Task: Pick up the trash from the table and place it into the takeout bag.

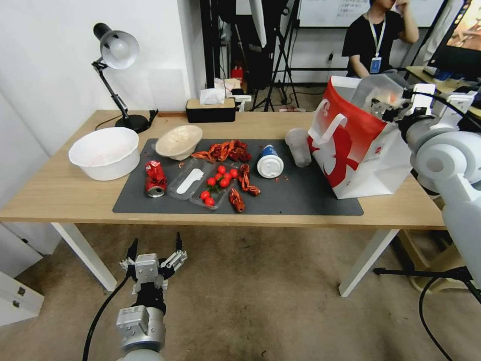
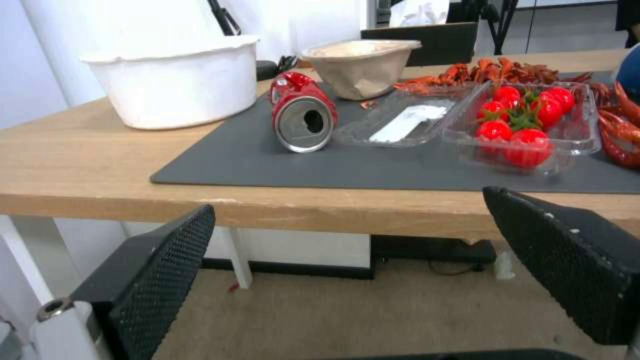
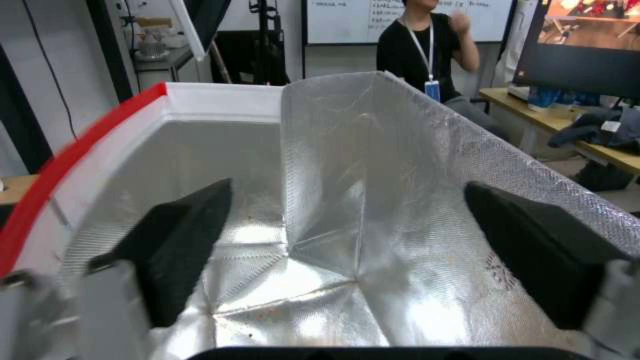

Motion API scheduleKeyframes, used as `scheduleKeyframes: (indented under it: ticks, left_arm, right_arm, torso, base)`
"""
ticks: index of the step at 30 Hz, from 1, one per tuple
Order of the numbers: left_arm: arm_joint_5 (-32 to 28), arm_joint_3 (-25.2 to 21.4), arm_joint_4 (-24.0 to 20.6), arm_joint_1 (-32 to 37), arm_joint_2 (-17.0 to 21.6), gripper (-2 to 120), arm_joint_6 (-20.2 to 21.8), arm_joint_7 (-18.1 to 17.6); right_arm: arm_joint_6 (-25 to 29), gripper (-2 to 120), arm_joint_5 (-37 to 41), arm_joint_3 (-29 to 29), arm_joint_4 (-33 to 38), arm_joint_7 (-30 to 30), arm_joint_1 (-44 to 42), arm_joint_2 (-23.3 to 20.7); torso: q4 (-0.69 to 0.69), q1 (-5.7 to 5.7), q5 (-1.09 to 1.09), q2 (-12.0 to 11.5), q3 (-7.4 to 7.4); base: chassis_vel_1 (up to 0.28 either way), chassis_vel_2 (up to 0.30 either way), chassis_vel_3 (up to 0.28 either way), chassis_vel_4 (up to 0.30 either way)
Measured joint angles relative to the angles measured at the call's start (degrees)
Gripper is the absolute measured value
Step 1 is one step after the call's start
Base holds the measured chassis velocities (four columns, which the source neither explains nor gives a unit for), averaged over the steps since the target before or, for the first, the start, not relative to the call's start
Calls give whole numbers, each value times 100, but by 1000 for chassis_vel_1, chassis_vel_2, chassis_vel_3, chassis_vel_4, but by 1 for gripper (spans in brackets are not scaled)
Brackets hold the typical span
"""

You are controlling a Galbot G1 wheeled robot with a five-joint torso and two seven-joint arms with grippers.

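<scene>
Left gripper (image 1: 155, 253) low before the tabletop (image 1: 65, 190), right gripper (image 3: 347, 240) over the takeout bag (image 1: 350, 150).

The right gripper hangs spread and empty above the bag's open mouth, silver lining below. The left gripper, fingers also spread, sits below the tabletop's front edge; the crushed red can (image 2: 303, 117) lies up and ahead of it on the dark mat (image 1: 280, 198), on its side, long axis running toward the gripper with the opened end facing it (clearly the nearer arm). The white blue-labelled cup (image 1: 270, 161), clear cup (image 1: 299, 146) and beige bowl (image 1: 179, 142) lie farther along. No label can be read.
</scene>
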Motion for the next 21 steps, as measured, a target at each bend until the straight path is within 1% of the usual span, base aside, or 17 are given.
scheduleKeyframes:
  ticks: [1,2,4,10,14,16,17,18,20,21]
  left_arm:
    - [0,-2,0,-1,1,100,0,-1]
    - [0,-2,0,-1,1,100,0,-1]
    - [-1,-3,-2,-5,-2,100,0,-2]
    - [-2,-5,-3,-6,-9,100,0,-4]
    - [-5,-19,-4,-4,-2,100,0,-6]
    - [-7,-29,-14,2,4,100,0,-7]
    - [-12,-32,-15,1,6,100,-1,-8]
    - [-12,-32,-15,1,6,100,-1,-8]
    - [-17,-35,-15,-9,6,100,-2,-10]
    - [-21,-37,-15,-13,8,100,-2,-11]
  right_arm:
    - [1,95,-3,4,4,-4,-5,-5]
    - [1,95,-3,4,4,-4,-5,-5]
    - [11,99,-17,16,9,-13,-11,-9]
    - [91,100,-32,41,91,-57,-45,-16]
    - [284,100,-54,113,266,-177,-118,-16]
    - [486,100,-62,181,455,-275,-211,-16]
    - [665,100,-71,248,683,-360,-330,-13]
    - [665,100,-71,248,683,-360,-330,-13]
    - [825,100,-105,353,998,-440,-548,1]
    - [905,100,-177,439,1251,-514,-784,22]
  torso:
    - [0,0,0,0,0]
    - [0,0,0,0,0]
    - [0,0,0,0,0]
    - [0,0,0,0,0]
    - [0,0,0,0,0]
    - [1,0,-1,0,0]
    - [0,0,0,0,-1]
    - [0,0,0,0,-1]
    - [1,0,-3,0,-1]
    - [0,0,-1,0,-1]
  base:
    - [0,0,0,0]
    - [0,0,0,0]
    - [0,0,0,0]
    - [0,0,0,0]
    - [0,0,0,0]
    - [0,0,0,0]
    - [0,0,0,0]
    - [0,0,0,0]
    - [0,0,0,0]
    - [0,0,0,0]
